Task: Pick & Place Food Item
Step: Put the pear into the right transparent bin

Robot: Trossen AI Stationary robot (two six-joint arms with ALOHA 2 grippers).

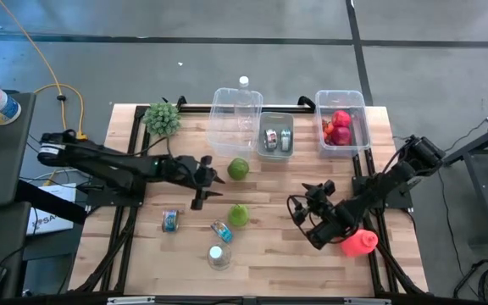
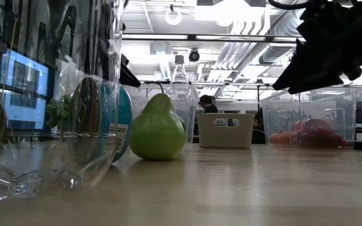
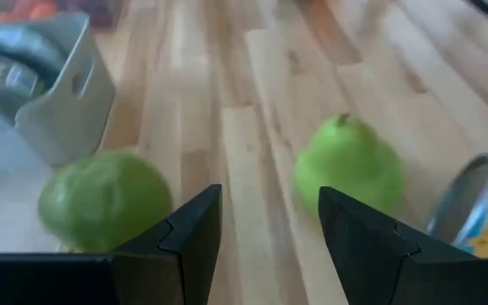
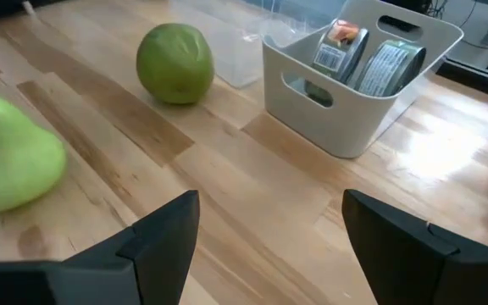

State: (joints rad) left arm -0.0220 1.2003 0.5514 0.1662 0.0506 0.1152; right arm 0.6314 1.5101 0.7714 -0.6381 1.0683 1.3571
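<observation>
A green pear (image 1: pixel 239 215) (image 2: pixel 158 129) and a green apple (image 1: pixel 238 169) rest on the wooden table near its middle. My left gripper (image 1: pixel 213 180) (image 3: pixel 269 229) hovers open just left of both fruits. Its wrist view shows the apple (image 3: pixel 104 199) on one side of the fingers and the pear (image 3: pixel 350 165) on the other. My right gripper (image 1: pixel 302 203) (image 4: pixel 269 229) hovers open to the right of the pear (image 4: pixel 11 161), with the apple (image 4: pixel 174 63) farther off. Neither gripper touches anything.
Along the far edge stand a clear tub (image 1: pixel 235 119), a grey bin of cans (image 1: pixel 275 140) and a clear bin of red fruit (image 1: pixel 341 127). Two cans (image 1: pixel 170 220) (image 1: pixel 221 230) and a clear bottle (image 1: pixel 219 257) lie near the front. A red item (image 1: pixel 358 242) lies under the right arm.
</observation>
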